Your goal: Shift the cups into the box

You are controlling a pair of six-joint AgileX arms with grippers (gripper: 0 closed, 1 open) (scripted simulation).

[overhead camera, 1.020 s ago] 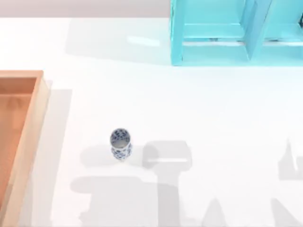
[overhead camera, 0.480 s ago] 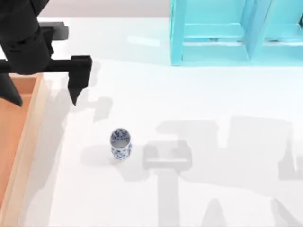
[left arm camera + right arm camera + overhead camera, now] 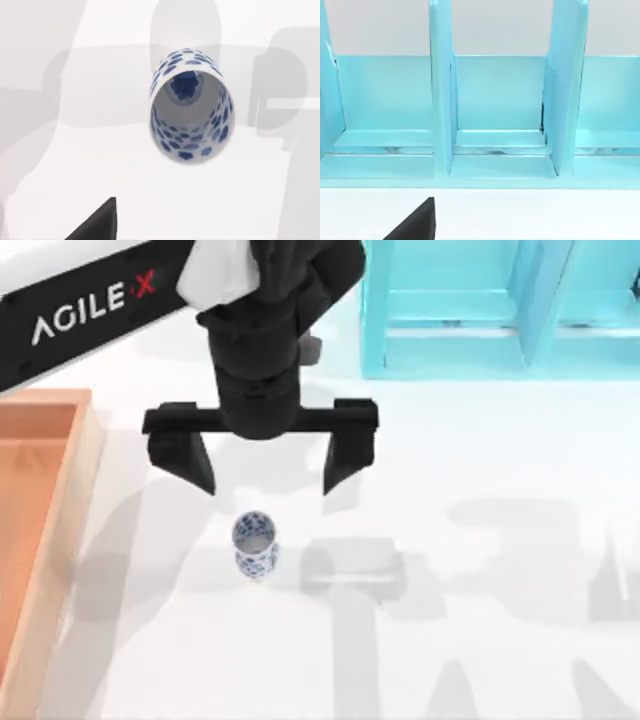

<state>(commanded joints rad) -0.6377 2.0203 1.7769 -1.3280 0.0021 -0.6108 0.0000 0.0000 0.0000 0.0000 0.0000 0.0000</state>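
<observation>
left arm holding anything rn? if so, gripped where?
Nothing held. The left pincer is open, fingers spread wide and apart from the blue-and-white cup, which stands upright on the table on its own.

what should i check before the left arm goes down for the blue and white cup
1. Left gripper open wide: ok.
2. Blue and white cup upright, mouth up: ok.
3. Gripper centred over the cup: not ok; in the top view the cup sits just in front of the fingertips.
4. Table around the cup free of other things: ok.
5. Box within view at the table's left, its visible floor bare: ok.
6. Right arm out of the way: cannot tell; its wrist camera faces the turquoise shelf.
</observation>
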